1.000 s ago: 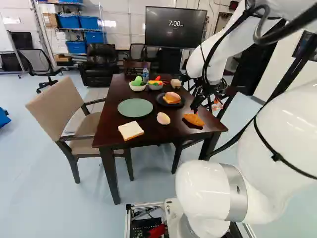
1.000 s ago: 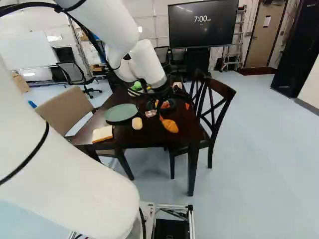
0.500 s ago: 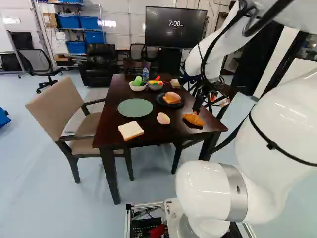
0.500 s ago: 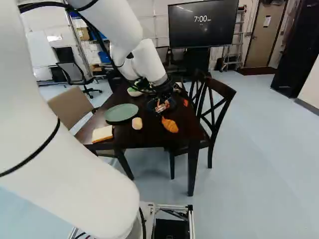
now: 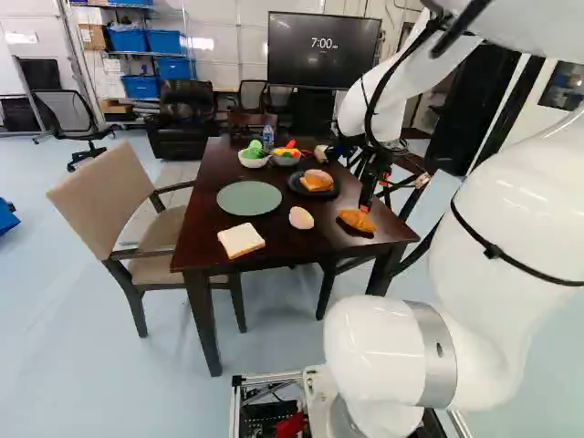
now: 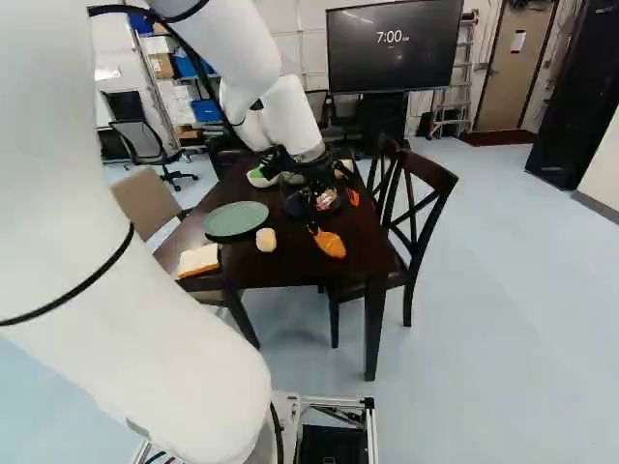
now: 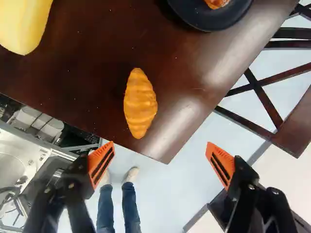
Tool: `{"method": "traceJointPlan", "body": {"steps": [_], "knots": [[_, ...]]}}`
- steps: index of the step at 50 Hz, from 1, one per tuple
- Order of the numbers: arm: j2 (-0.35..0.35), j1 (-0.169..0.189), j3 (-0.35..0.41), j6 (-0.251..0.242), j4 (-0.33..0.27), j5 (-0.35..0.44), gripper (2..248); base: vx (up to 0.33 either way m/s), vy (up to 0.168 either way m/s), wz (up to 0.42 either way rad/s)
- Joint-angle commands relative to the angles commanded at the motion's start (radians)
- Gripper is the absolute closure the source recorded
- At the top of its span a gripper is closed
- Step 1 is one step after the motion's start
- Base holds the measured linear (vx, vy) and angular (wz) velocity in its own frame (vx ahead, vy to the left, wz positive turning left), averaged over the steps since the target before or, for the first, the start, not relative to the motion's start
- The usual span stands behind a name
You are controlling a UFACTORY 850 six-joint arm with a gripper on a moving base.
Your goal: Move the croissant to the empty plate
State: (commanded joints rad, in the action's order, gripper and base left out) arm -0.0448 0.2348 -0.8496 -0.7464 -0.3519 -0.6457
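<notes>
My fingers (image 7: 101, 163) have edged closer to the croissant (image 7: 140, 103), which lies loose near a corner of the worktop (image 5: 283, 251). They stand wide, so I'd align and grasp next, then make for the green plate (image 5: 249, 198).

Arm (image 5: 497, 246) bent, reaching forward; hand (image 5: 374, 192) angled down, two fingers spread wide, orange pads (image 7: 101, 162) well apart.

The wrist view crops the black plate (image 7: 197, 18) and yellow food (image 7: 22, 24).
</notes>
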Motion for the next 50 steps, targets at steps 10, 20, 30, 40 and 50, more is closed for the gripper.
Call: {"method": "traceJointPlan", "body": {"steps": [10, 20, 30, 40, 50], "knots": [[0.020, -0.008, -0.019, 0.000, 0.070, -0.013, 3, 0.000, 0.000, 0.000], [0.029, -0.009, -0.024, 0.000, 0.110, -0.022, 3, 0.000, 0.000, 0.000], [0.061, -0.009, -0.029, 0.000, 0.112, -0.022, 3, 0.000, 0.000, 0.000], [0.100, -0.007, -0.036, 0.000, 0.112, -0.020, 3, 0.000, 0.000, 0.000], [0.142, 0.001, -0.048, 0.000, 0.112, -0.005, 3, 0.000, 0.000, 0.000]]}}
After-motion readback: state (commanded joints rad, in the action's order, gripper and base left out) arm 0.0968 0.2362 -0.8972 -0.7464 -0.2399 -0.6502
